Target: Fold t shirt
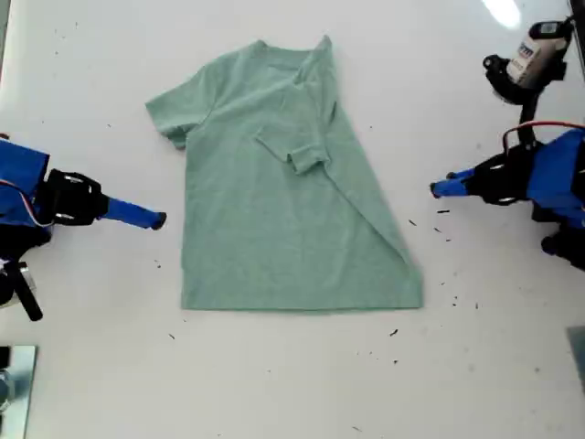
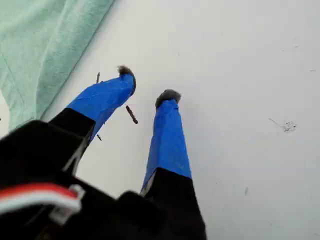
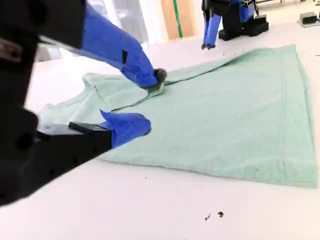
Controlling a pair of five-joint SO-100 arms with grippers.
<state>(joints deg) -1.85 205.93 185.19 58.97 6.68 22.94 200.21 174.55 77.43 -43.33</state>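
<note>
2 empty, part-open end effectors, my first end effector and my second end effector flanking t shirt, neither touching

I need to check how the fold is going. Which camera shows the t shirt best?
The exterior view: the whole t shirt lies flat, one side folded diagonally inward with its sleeve on top. The second wrist view sees most of it at a low angle, partly behind my second gripper. The first wrist view catches only an edge.
</note>
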